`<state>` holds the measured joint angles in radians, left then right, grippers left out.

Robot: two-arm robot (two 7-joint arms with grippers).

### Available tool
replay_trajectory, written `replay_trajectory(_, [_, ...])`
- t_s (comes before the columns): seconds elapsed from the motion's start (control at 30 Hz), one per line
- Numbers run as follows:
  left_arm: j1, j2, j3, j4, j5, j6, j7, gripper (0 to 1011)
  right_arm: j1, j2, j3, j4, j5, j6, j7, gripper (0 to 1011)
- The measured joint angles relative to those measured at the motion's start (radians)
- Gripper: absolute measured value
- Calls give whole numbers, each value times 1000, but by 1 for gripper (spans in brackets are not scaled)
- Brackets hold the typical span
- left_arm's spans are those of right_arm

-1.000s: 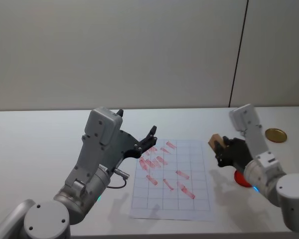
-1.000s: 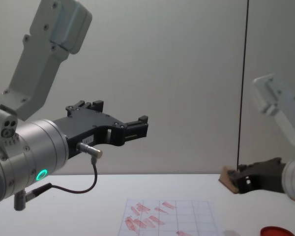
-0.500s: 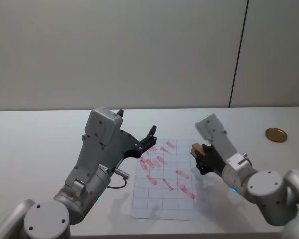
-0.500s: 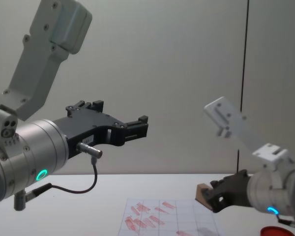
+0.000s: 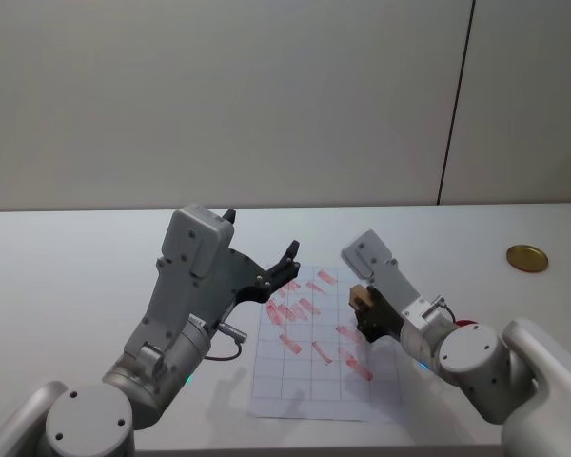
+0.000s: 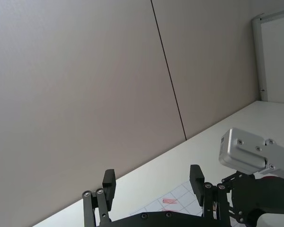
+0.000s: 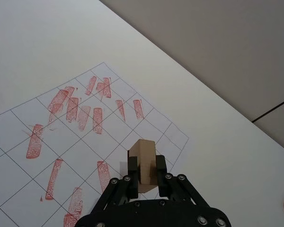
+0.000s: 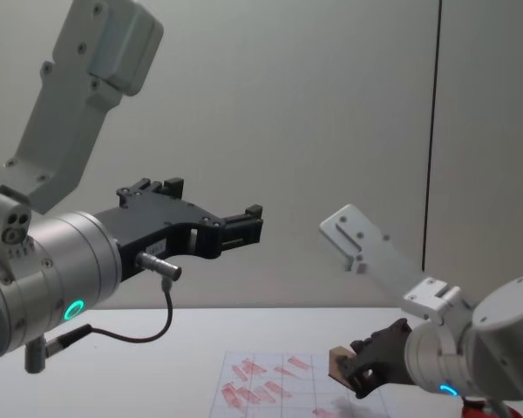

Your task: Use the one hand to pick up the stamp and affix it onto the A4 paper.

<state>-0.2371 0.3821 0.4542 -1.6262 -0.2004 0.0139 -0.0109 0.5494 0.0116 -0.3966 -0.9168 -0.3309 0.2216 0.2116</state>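
Clenching the stamp point(image 7: 142, 153), the right claw point(image 7: 144, 178) hung above the A4 paper point(image 7: 75, 142), the block's long axis aimed down at it; the left claw point(image 5: 287, 259), released, idled raised beside its left edge.

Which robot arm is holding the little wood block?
The right end effector, over the A4 paper, is shut on the stamp. The left end effector is open, holding nothing, raised off the table.

Head high looking down, chest low looking across, right wrist close, sharing A4 paper point(image 5: 295, 376)
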Motion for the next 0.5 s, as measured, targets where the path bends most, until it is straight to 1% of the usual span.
replay_trajectory(0.27, [0, 0, 0, 0, 0, 0, 0, 993, 30, -16, -3, 77, -14, -31, -18, 214])
replay_trajectory(0.5, [0, 0, 0, 0, 0, 0, 0, 993, 43, -22, -3, 120, -16, -54, -28, 213])
